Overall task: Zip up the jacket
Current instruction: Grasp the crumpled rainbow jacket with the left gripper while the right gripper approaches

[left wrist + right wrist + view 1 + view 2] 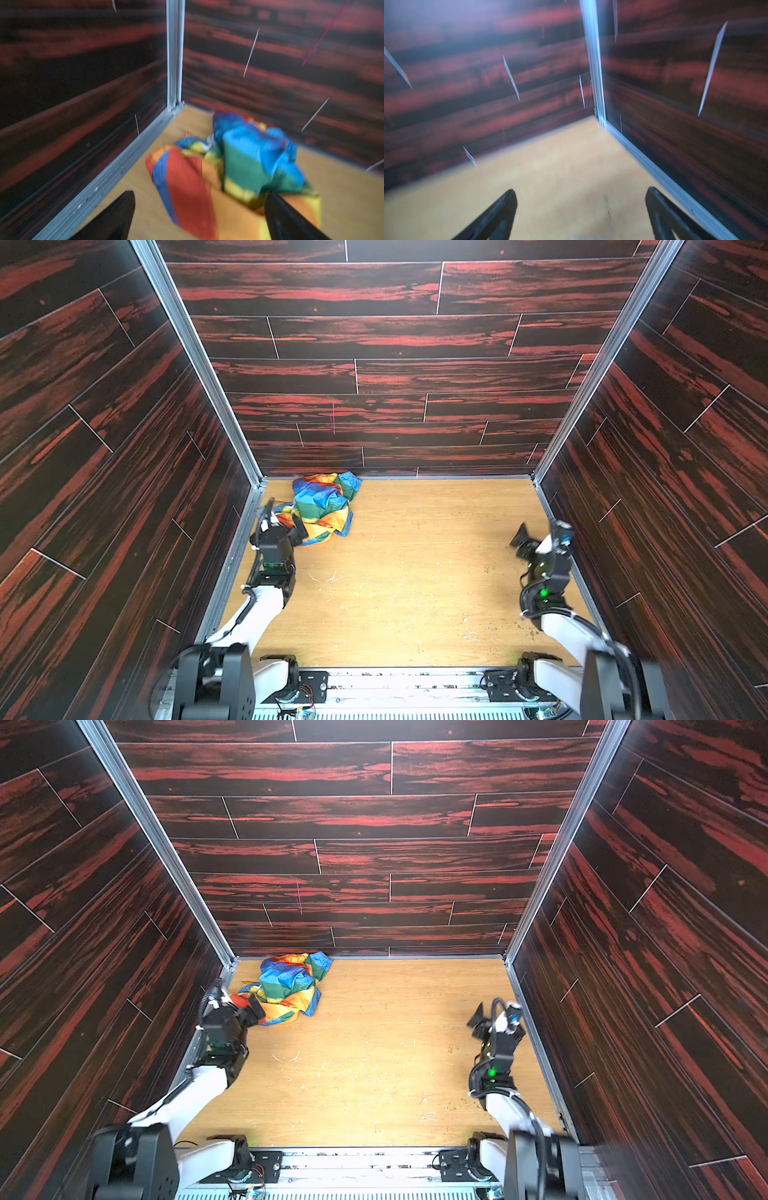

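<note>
Jacket (324, 506) crumpled by back wall (395, 377), left gripper (199, 194) spread beside it

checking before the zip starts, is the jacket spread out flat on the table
No, the jacket lies crumpled in a heap near the far left corner of the table.

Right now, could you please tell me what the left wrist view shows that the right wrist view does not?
Only the left wrist view shows the jacket, a crumpled rainbow heap near the corner, lying close ahead of the open left pincer. Only the right wrist view shows the open right pincer over bare wooden table, with no jacket in sight. Both share motion blur, dark red plank walls and a metal corner post.
</note>
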Tool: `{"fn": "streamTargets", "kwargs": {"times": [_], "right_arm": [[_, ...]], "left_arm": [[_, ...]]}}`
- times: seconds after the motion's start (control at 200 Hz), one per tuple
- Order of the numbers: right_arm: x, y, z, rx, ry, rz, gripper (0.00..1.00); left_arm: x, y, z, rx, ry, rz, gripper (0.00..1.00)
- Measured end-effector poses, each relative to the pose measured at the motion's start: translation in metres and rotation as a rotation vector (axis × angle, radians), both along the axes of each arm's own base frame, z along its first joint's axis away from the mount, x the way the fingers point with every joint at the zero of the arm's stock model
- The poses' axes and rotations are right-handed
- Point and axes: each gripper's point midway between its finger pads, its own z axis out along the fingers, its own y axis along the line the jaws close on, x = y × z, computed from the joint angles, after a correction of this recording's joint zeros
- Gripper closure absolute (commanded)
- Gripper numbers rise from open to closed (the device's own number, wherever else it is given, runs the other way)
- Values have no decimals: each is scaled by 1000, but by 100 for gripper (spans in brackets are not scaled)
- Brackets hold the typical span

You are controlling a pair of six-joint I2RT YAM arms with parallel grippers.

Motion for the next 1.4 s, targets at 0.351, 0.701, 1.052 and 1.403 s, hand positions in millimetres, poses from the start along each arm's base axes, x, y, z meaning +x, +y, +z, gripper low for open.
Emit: {"fn": "streamTargets", "kwargs": {"times": [0.351, 0.701, 1.052, 1.403], "right_arm": [[10, 21, 7, 292, 296, 134, 32], [-1, 92, -74, 494, 667, 418, 32], [-29, 209, -110, 444, 875, 690, 17], [-34, 253, -107, 407, 913, 737, 18]], "left_arm": [[47, 14, 58, -200, 164, 47, 0], [105, -10, -13, -251, 532, -97, 0], [152, -17, -68, -208, 705, -150, 0], [185, -49, -110, -102, 807, -217, 60]]}}
